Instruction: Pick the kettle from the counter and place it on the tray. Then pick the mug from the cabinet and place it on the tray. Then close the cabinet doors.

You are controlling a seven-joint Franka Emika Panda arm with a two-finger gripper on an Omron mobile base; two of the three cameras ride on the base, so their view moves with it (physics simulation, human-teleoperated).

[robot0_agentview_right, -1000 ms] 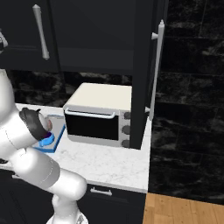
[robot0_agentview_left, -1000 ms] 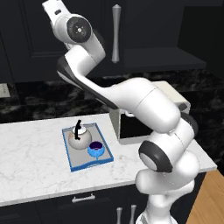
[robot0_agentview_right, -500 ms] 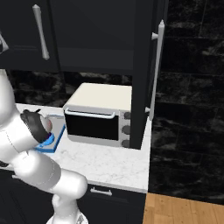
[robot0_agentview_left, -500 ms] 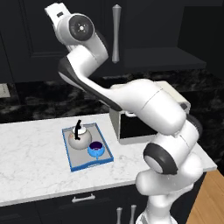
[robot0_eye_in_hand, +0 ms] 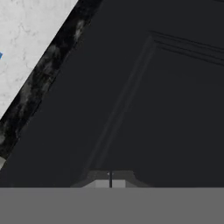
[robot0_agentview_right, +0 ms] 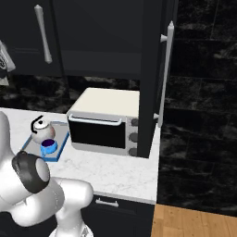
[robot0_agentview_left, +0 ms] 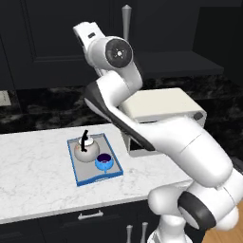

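A: Black cabinet doors [robot0_agentview_right: 150, 78] come next; what could go wrong?

B: The gripper [robot0_eye_in_hand: 110, 179] is pinched shut, holding nothing, close against a dark door panel. The right door stands open beside the toaster oven [robot0_agentview_right: 105, 120]; a skewed push could slip off it.

A: And the rest?

B: The kettle [robot0_agentview_left: 86, 151] and mug [robot0_agentview_left: 104, 162] sit on the tray [robot0_agentview_left: 79, 176], mid-counter [robot0_agentview_left: 33, 180], with bare marble toward its left edge.

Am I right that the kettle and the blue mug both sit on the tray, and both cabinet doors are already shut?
Not quite. The kettle and the blue mug do sit on the tray, but only the left door looks shut. The right base view shows the right cabinet door swung open, edge-on beside the toaster oven.
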